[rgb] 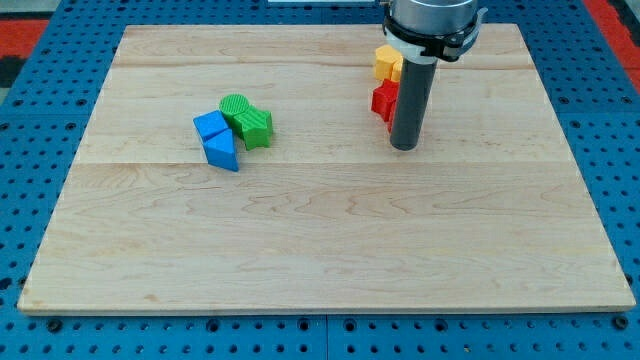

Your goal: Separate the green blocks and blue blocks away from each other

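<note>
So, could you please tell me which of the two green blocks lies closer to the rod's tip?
The green block on the view's right of the cluster; the other green block sits farther left, toward the view's top, from my tip.

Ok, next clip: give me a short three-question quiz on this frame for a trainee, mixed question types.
1. True or false: the blue blocks and green blocks are already well apart.
2. Multiple choice: my tip is nearest which block? A) red block B) a blue block C) a green block
3. Fill in: the yellow block lies toward the view's ____ from the red one.

Key:
1. False; they sit touching in one cluster on the wooden board, left of centre.
2. A; the tip is just right of and below the red block.
3. Top.
</note>
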`<action>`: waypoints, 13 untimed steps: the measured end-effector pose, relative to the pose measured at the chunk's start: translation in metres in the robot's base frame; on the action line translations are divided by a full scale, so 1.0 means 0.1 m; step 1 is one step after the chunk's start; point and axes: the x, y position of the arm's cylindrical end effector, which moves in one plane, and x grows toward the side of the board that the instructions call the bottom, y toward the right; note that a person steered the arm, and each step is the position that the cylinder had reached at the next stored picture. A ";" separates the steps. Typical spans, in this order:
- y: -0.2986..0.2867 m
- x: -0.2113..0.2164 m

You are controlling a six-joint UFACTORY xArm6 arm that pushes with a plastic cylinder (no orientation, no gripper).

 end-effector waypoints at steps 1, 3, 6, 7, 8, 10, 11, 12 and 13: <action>0.00 0.00; -0.05 0.00; -1.43 0.02; -1.95 0.02; -2.16 -0.05; -2.16 -0.47; -2.16 -0.77; -2.43 -0.92; -2.96 -0.70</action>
